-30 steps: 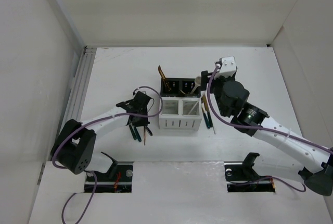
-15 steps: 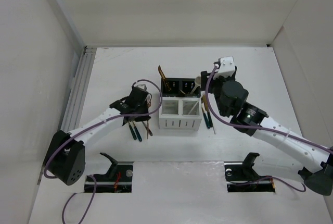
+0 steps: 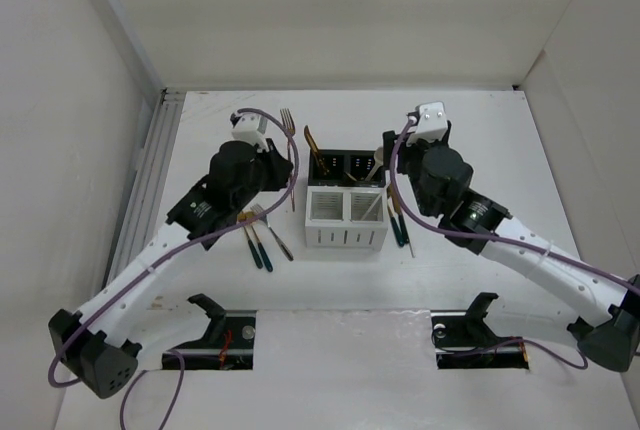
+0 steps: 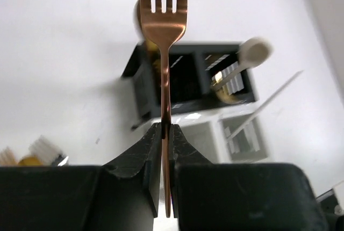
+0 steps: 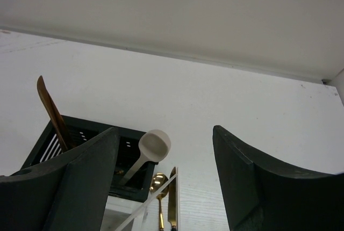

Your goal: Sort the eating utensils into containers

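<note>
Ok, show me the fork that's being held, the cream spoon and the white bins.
fork (image 4: 164, 27), left wrist view, on its head below the tines.
cream spoon (image 5: 155, 145), right wrist view, on its bowl.
white bins (image 3: 345, 236), top view, on the slotted front wall.

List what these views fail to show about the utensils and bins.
- Left wrist: the fork handle end, buried between the fingers of the left hand.
- Top: black bins contents, too small and dark to count.
- Top: utensils beside the white bins, partly under the right arm.
- Right wrist: white bins, cut off by bottom edge.
</note>
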Robot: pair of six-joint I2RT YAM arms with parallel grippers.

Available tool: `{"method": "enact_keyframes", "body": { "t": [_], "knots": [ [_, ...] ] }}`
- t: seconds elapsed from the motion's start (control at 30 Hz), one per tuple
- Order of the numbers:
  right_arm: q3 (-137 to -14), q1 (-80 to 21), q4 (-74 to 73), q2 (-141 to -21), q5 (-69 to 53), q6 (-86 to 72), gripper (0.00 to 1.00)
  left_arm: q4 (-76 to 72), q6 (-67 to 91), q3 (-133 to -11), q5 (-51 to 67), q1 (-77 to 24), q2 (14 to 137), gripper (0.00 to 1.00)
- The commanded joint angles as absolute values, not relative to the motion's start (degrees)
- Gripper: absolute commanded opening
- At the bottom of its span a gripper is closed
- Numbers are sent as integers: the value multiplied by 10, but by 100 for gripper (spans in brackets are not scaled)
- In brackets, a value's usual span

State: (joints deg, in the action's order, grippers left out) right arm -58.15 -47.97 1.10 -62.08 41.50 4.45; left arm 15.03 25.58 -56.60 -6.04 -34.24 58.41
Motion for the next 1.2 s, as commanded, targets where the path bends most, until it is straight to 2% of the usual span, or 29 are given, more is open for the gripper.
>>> {"method": "enact_keyframes", "body": {
  "t": [0.0, 0.27, 0.6, 0.83, 0.97, 1.13, 1.17],
  "knots": [
    [-609, -478, 20, -605, 412, 37, 75, 35, 216, -534, -44, -365, 549, 0],
    [-615, -478, -1, -592, 423, 37, 75, -240, 163, -442, -68, -415, 559, 0],
    [-632, -478, -34, -592, 439, 32, 75, -355, 168, -336, -68, -439, 565, 0],
    [-637, -478, -45, -592, 445, 32, 75, -461, 147, -309, -79, -439, 601, 0],
    [-637, -478, -57, -592, 445, 32, 75, -490, 147, -284, -119, -439, 626, 0],
    [-643, -478, -69, -592, 450, 26, 77, -501, 147, -258, -89, -439, 631, 0],
    [-643, -478, -84, -592, 450, 17, 78, -501, 155, -258, -89, -439, 631, 5]
  ]
}}
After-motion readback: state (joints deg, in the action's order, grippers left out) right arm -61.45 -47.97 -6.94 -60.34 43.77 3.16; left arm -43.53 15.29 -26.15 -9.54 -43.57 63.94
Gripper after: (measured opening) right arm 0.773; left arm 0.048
